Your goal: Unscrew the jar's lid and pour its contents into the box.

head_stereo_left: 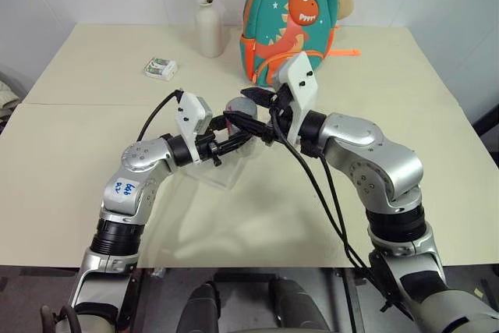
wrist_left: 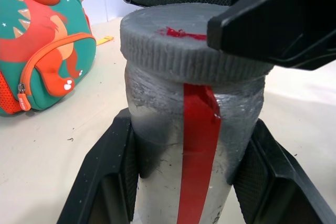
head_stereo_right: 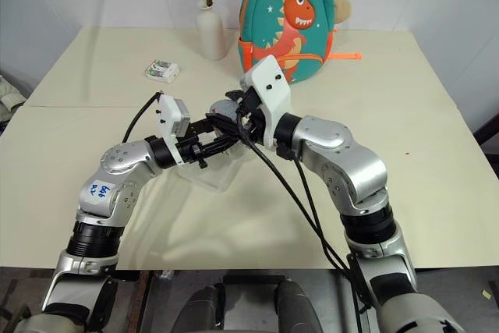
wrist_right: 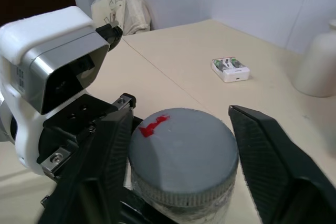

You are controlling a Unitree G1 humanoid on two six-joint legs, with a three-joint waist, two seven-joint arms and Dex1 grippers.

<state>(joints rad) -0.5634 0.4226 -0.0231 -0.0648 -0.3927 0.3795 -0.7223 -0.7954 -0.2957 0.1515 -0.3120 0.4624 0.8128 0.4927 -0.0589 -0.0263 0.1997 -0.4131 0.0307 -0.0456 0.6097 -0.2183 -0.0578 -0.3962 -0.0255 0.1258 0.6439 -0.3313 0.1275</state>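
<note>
The left gripper (wrist_left: 184, 171) clamps the jar (wrist_left: 189, 145) by its body, held up over the clear box (head_stereo_left: 214, 173) on the table (head_stereo_left: 86, 138). The right gripper (wrist_right: 178, 145) straddles the lid (wrist_right: 184, 153), 1 finger (wrist_right: 273, 166) looking slightly apart from its rim. A red stripe runs down the jar; no readable writing.

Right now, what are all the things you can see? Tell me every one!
jar: one, silvery with a red stripe, held above the table
lid: one, grey with a red mark, on the jar's top
box: one, clear, on the table under the arms
vase: one, white, holding dried flowers, far side of the table
dinosaur backpack: one, teal and orange, beside the vase
battery charger: one, white and green, left of the vase
table: cream
left fingers: two, black, clamped on the jar
right fingers: two, black, either side of the lid
</note>
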